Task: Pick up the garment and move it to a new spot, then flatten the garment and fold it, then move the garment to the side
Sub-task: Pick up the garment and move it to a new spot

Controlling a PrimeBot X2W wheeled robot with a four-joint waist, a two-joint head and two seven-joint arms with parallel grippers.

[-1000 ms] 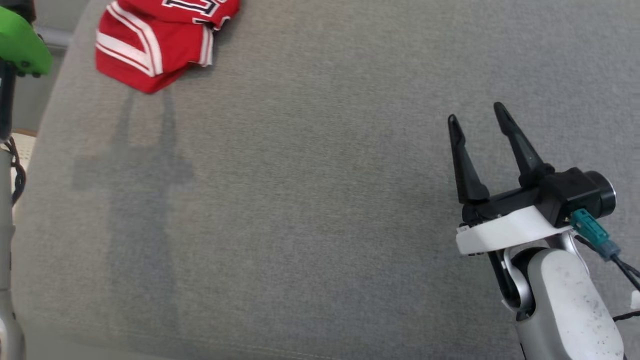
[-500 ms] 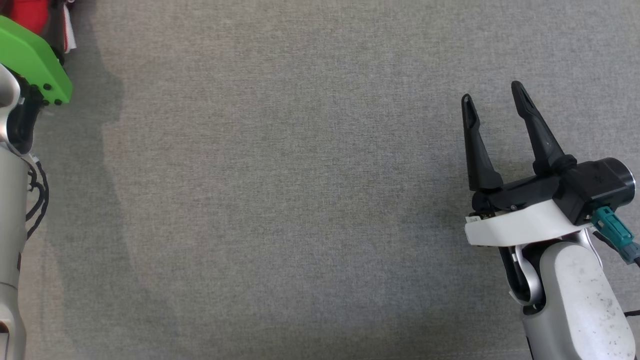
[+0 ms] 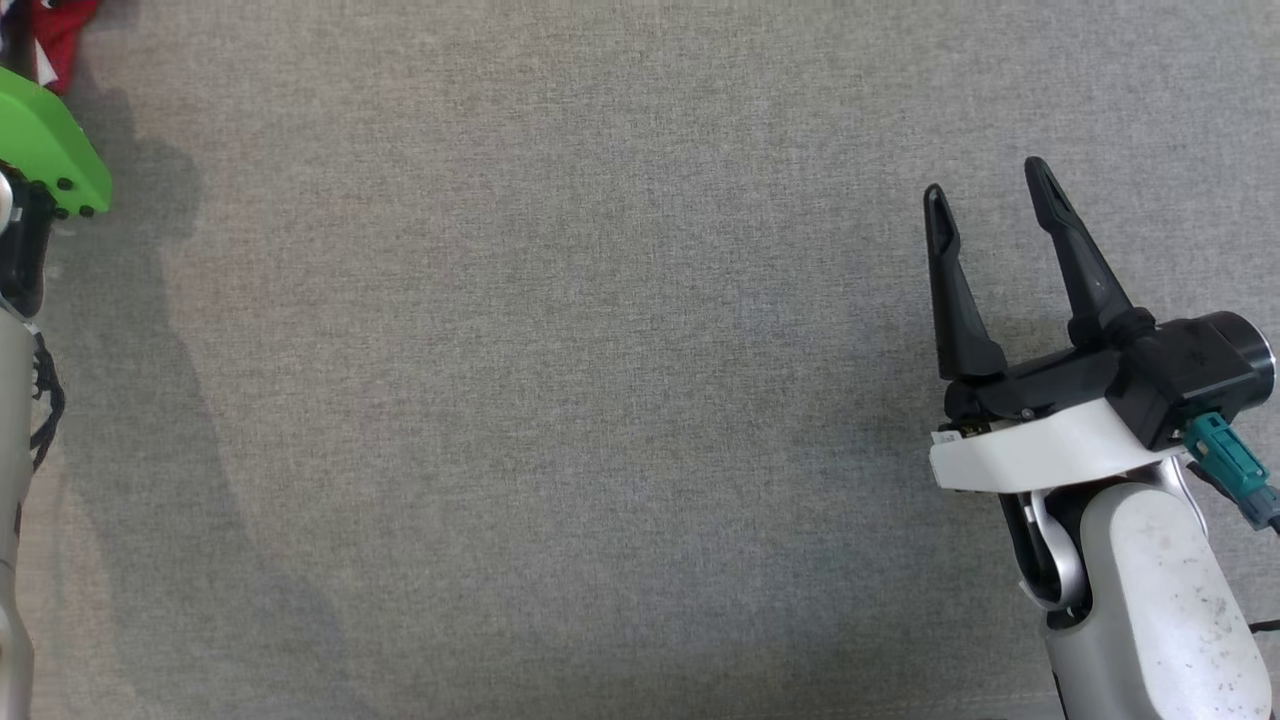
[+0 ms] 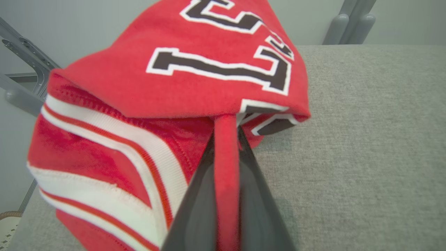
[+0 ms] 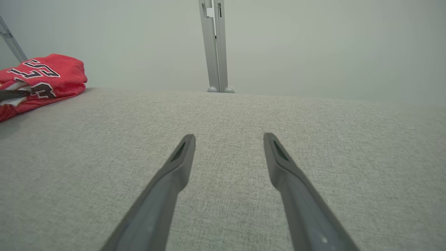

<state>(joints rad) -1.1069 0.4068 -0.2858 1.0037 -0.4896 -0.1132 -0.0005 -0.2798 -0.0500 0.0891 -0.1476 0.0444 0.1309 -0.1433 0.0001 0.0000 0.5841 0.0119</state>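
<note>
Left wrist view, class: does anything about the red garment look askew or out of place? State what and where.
The red garment lies crumpled in a heap near the edge of the grey surface, lettering bent over folds, a strip pinched between the fingers of the shut left gripper.

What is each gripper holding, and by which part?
The left gripper is shut on the red jersey, pinching a fold of fabric at its near edge. The right gripper is open, holding nothing.
</note>
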